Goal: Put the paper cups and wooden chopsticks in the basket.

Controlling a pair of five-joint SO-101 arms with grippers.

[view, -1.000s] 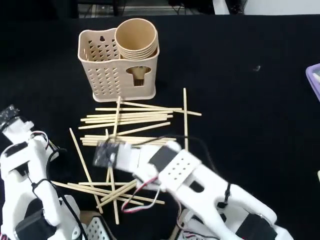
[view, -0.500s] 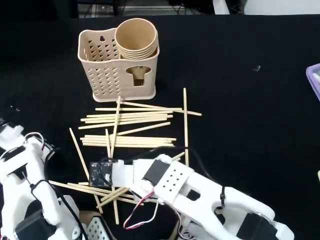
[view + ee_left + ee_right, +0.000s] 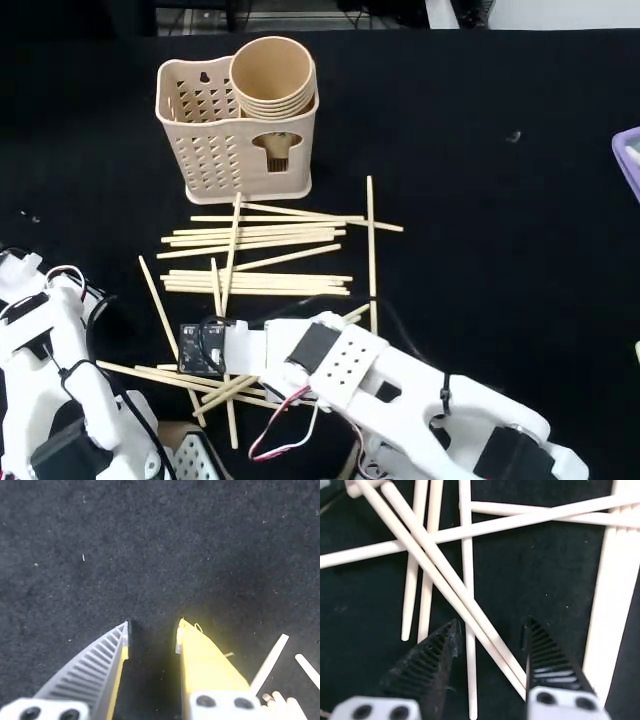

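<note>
The beige perforated basket [image 3: 215, 140] stands at the back left, with a stack of paper cups [image 3: 272, 72] upright in its right compartment. Many wooden chopsticks [image 3: 255, 240] lie scattered on the black table in front of it. The right arm [image 3: 335, 365] stretches from the front toward a crossed bunch of chopsticks [image 3: 215, 385]. My right gripper [image 3: 492, 627] hangs open just above that bunch, its black fingers on either side of two slanted chopsticks [image 3: 440, 577]. My left gripper [image 3: 152, 625] is open over bare cloth, with two chopstick ends [image 3: 272, 660] beside it. The left arm [image 3: 45, 335] sits at the front left.
A purple tray [image 3: 628, 155] pokes in at the right edge. A beige perforated piece [image 3: 190, 455] lies at the front edge between the arms. The black cloth to the right of the chopsticks is bare.
The right arm has drawn back toward the front and lowered its gripper from the middle row of chopsticks to the crossed bunch. The left arm shifted slightly toward the left edge.
</note>
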